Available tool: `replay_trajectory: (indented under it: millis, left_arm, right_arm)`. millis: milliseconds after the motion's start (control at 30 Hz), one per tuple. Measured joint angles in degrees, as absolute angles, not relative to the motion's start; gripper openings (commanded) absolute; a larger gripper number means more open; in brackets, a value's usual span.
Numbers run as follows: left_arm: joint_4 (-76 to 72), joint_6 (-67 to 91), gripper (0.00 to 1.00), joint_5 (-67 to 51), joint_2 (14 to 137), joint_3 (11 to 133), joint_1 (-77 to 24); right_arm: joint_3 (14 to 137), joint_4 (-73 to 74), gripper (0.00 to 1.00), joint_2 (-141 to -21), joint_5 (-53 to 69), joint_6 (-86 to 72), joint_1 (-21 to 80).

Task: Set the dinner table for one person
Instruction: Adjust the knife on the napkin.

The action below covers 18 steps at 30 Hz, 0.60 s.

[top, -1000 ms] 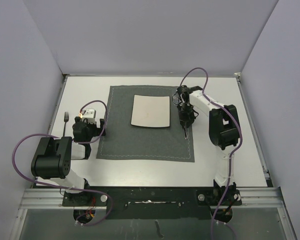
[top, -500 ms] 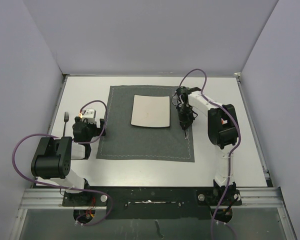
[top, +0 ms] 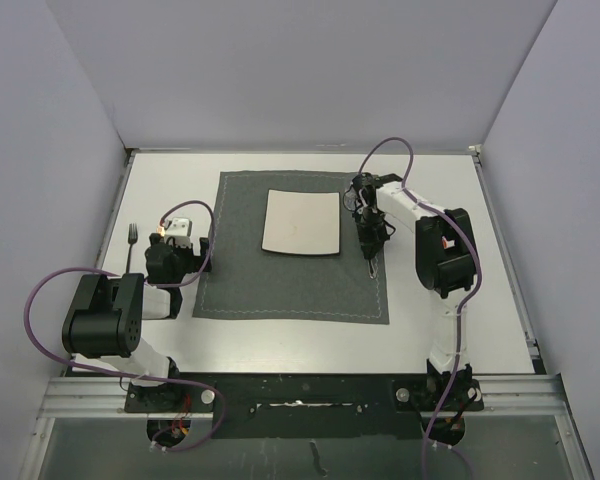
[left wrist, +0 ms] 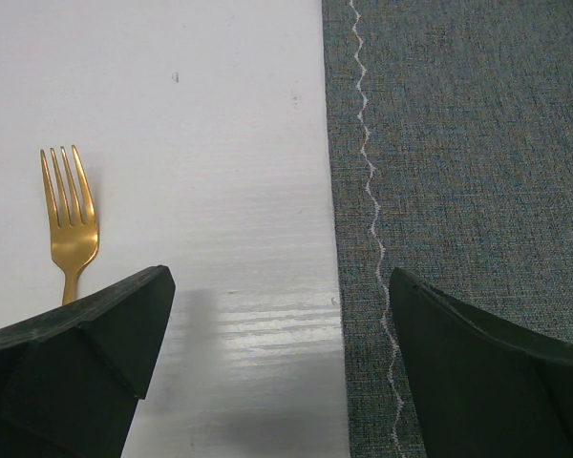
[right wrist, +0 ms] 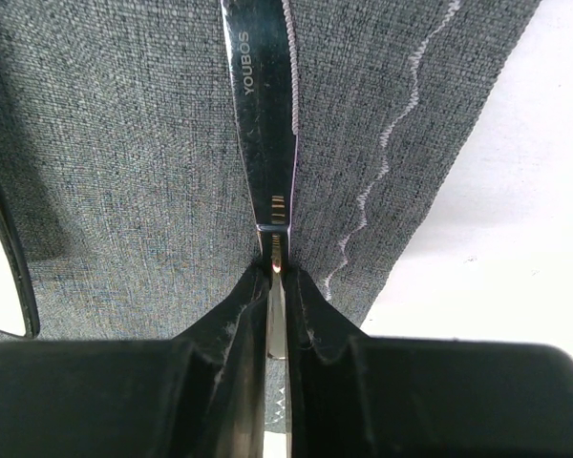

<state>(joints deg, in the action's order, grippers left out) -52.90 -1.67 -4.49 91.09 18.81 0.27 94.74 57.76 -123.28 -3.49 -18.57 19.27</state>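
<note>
The left gripper (left wrist: 279,305) hangs low, jaws spread wide. The right gripper (right wrist: 277,277) points down, jaws pinched on a knife (right wrist: 261,114).

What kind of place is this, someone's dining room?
Probably a robot test booth, not a home: plain walls box in a white table, a left arm and a right arm are bolted at its near edge, and one grey placemat with a square plate lies between them.

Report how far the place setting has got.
Done: the grey placemat lies on the dinner table with the square white plate on it. In hand: the right gripper is shut on the knife, over the placemat right of the plate. To do: the gold fork lies on bare table left of the placemat, near the open left gripper.
</note>
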Motion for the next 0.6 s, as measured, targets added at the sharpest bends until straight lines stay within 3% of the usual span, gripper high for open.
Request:
replay_trajectory:
  millis: [600]
  left_arm:
    - [-52.88,-1.67,0.98,-4.51,91.09,18.81,0.27]
  right_arm:
    - [97.73,60.49,0.0,-123.5,-1.5,-20.23,19.62]
